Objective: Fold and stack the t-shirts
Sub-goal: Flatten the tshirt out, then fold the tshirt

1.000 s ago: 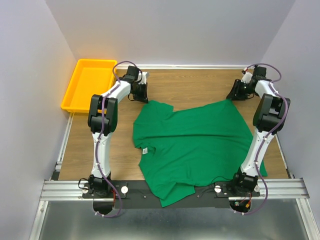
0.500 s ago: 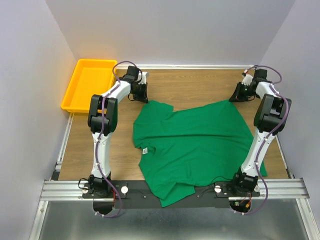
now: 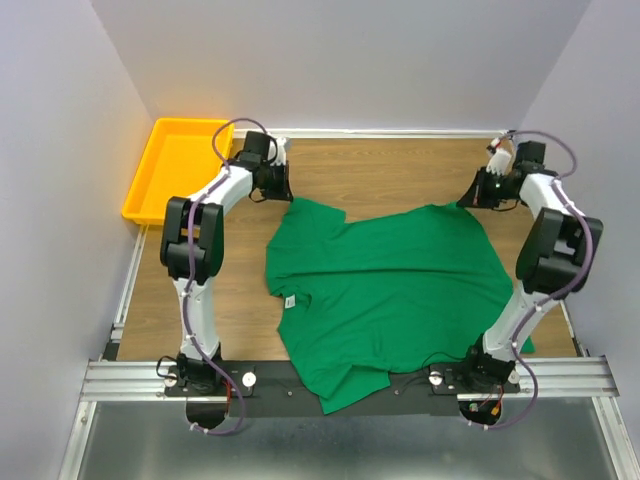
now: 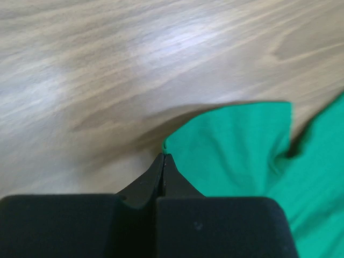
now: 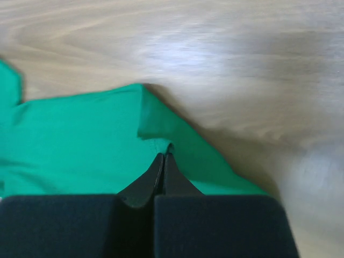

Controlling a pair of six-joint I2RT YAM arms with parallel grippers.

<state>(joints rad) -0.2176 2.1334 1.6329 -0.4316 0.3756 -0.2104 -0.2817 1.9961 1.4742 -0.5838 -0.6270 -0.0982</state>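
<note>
An emerald-green t-shirt lies spread on the wooden table, its small white neck label at the left. Its near hem hangs over the front rail. My left gripper is at the shirt's far left corner, jaws closed on the fabric edge, with its tips at the cloth. My right gripper is at the shirt's far right corner, jaws closed on a small fold of the fabric, with its tips in the cloth. Both corners are low, near the table.
A yellow tray stands at the far left corner of the table, with nothing in it. Bare wood lies beyond the shirt up to the back wall. The arm bases and metal rail line the near edge.
Both arms have swung their elbows outward, the left to the left and the right to the right. Both grippers stay at the shirt's far corners, and the shirt has barely shifted.
</note>
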